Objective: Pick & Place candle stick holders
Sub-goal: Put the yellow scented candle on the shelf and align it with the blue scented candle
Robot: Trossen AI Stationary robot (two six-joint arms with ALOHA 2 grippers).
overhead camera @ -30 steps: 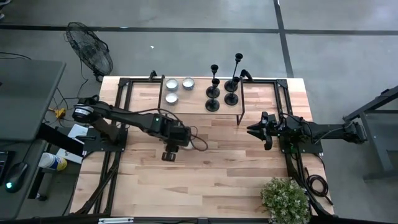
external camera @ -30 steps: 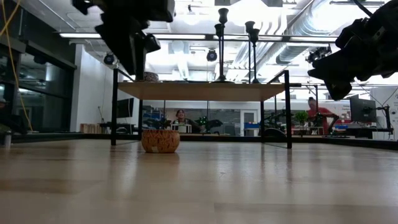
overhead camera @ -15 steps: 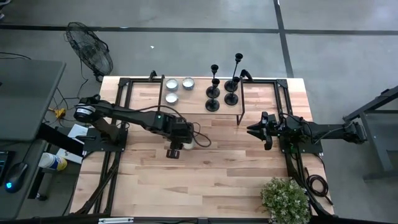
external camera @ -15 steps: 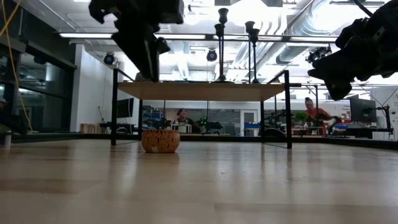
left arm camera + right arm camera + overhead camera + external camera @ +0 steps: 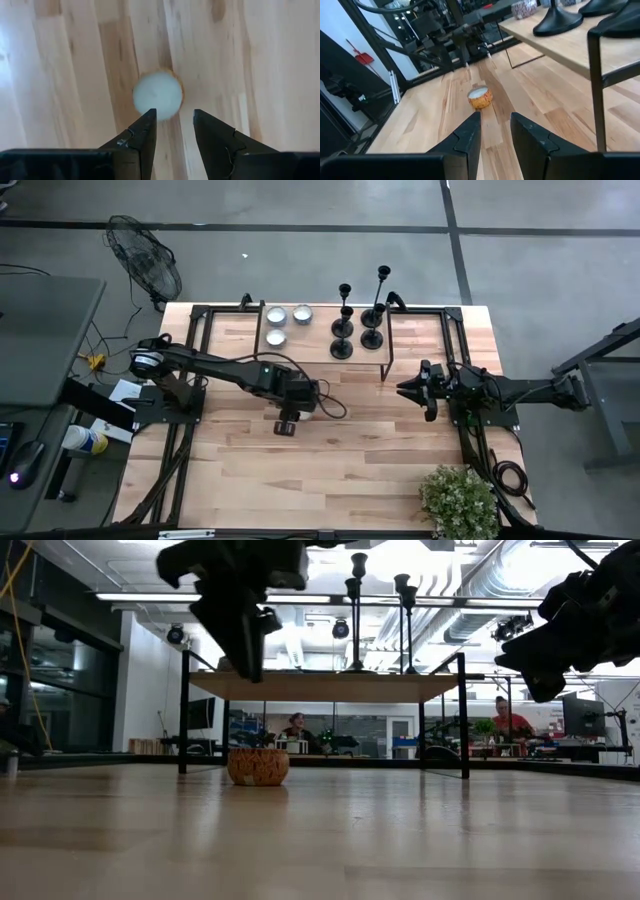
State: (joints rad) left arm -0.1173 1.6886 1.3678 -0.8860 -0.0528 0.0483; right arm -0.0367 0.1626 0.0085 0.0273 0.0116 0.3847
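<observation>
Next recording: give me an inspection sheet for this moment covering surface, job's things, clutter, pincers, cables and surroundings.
Surface: light wooden table with a raised shelf on a black frame along its far edge.
Job's things: four black candle stick holders upright on the shelf, none held.
Clutter: three candle tins on the shelf; an orange candle jar on the table; a potted plant at the near right corner.
Pincers: left pincer open, above the jar, empty; right pincer open, waiting over the table's right side, empty.
Cables: a black cable loops at the left arm's wrist.
Surroundings: a floor fan beyond the table; seated people in the room behind.
</observation>
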